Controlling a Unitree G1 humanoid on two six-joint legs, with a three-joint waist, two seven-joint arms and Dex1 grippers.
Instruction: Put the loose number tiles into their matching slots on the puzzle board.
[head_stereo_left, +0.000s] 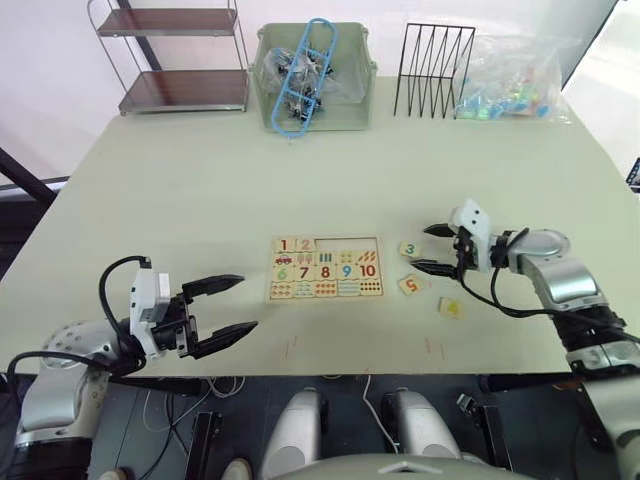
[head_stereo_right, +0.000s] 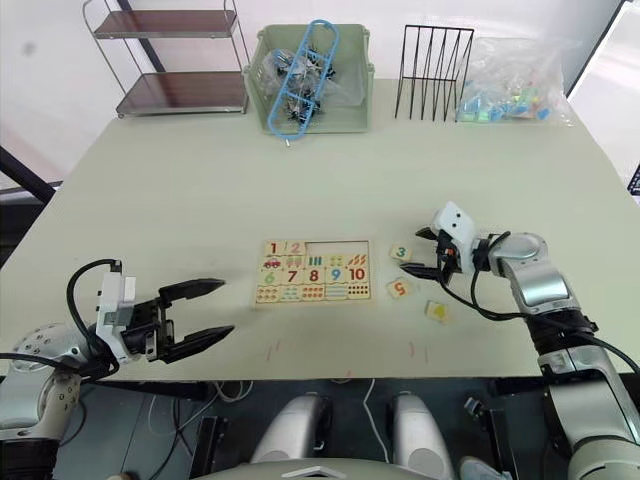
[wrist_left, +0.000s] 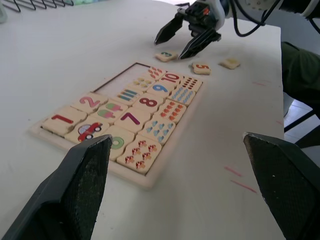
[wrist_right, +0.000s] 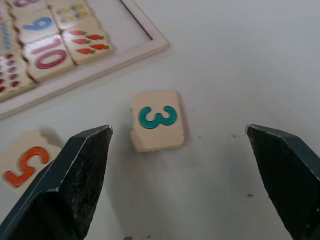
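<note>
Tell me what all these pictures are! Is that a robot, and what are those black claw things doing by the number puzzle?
Yes, it is a robot with two arms. Two pictures come from cameras in its head, looking down at a table. The other two come from little cameras on its wrists, so the black shapes at the bottom there are its own fingers.

The left gripper is open and holds nothing. The right gripper is open too, hovering around the tile 3, not gripping it.

On the table lies a wooden puzzle board. Tiles 1 and 2 already sit in its top row; three slots beside them are empty. Tile 5 and a yellow tile lie loose nearby. Behind are a small shelf, a green bin, a wire rack and a plastic bag.
</note>
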